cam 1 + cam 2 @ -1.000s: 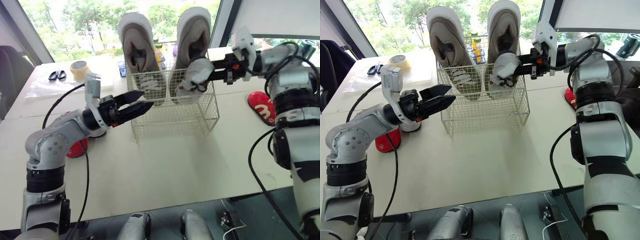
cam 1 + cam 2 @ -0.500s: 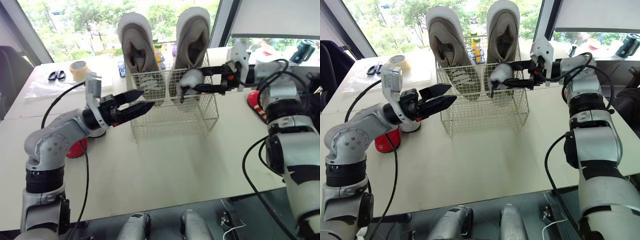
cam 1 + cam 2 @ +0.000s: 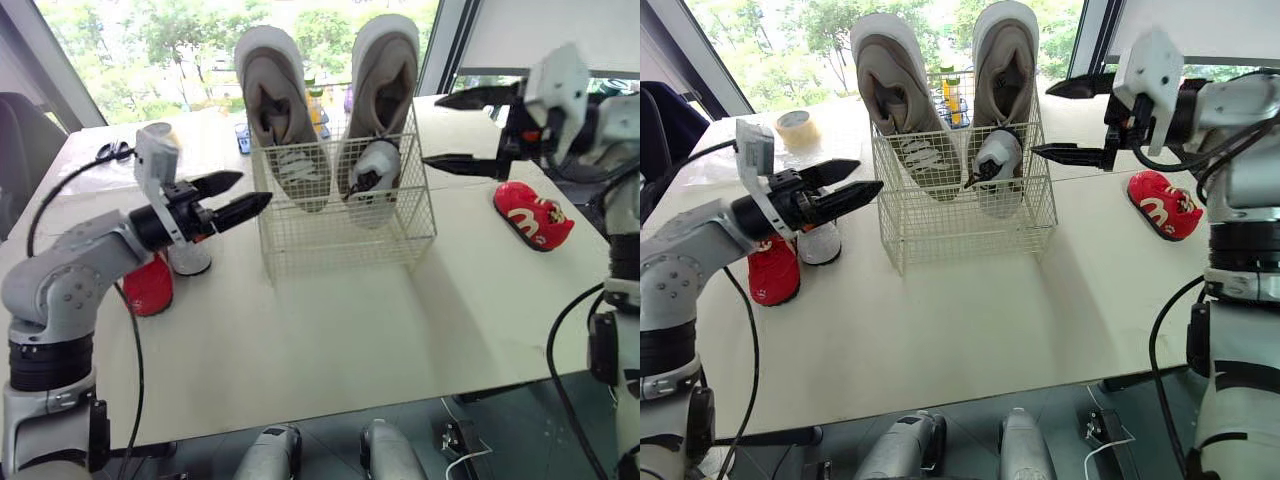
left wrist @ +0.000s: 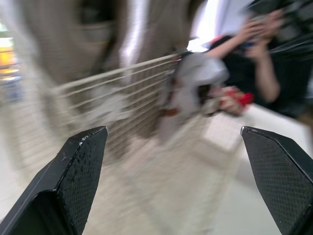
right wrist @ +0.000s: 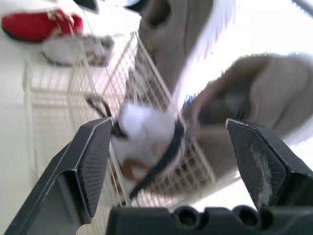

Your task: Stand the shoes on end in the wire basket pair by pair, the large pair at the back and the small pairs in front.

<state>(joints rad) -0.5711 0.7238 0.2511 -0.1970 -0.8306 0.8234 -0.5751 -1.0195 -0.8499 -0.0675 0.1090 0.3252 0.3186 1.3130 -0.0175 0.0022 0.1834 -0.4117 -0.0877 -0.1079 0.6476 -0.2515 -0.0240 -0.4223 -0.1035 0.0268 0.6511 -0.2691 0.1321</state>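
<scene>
Cream-white wire, a neat square grid: that's the wire basket (image 3: 345, 225). In it the large pair (image 3: 270, 90) shows dusty beige-grey, with white soles and pale laces. The basket's small shoe (image 3: 372, 170) is white with a dark opening (a touch of brown shows in the right wrist view). On the off-white table (image 3: 330, 330) the right red shoe (image 3: 533, 213) carries white markings. The left red shoe (image 3: 773, 272) is red with cream-gold laces, and the table's white shoe (image 3: 820, 245) is white with greyish patches. The left gripper (image 3: 250, 190) and the right gripper (image 3: 432, 130) are black, their finger pads finely cross-hatched.
</scene>
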